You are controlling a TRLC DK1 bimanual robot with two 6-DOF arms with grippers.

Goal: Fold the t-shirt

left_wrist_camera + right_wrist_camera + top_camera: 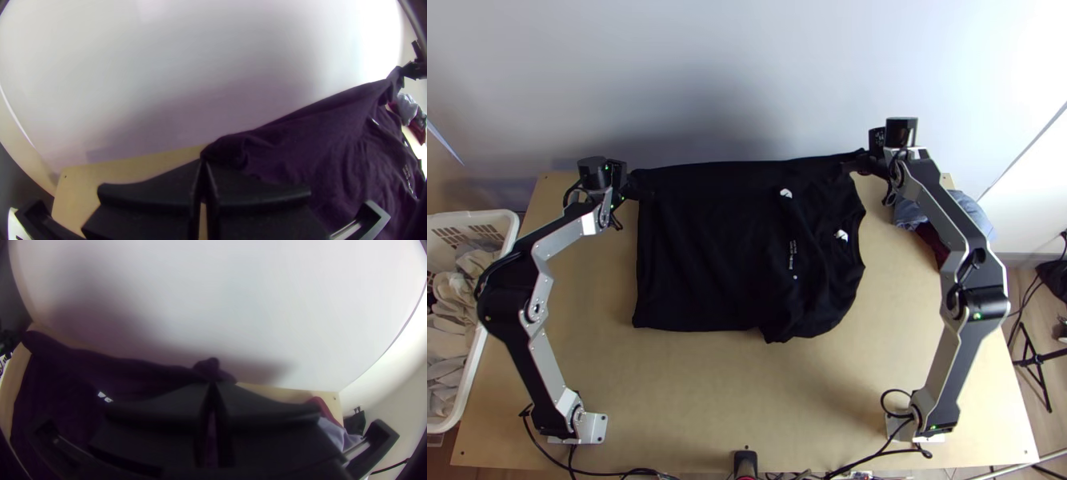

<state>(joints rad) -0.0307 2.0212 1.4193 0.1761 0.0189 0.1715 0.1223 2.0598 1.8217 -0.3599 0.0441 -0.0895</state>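
Hiding their grip on the cloth, the fingers of the left gripper (pixel 638 190) and right gripper (pixel 853 166) cover the pinched parts. The black t-shirt (pixel 691 256) is over the surface (pixel 707 400), its far edge stretched between the fingertips. Each pair is closed on one far corner, tips together.

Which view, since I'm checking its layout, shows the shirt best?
The top view, showing the shirt almost edge to edge. Both wrist views show its far edge and part of its body at a slant.
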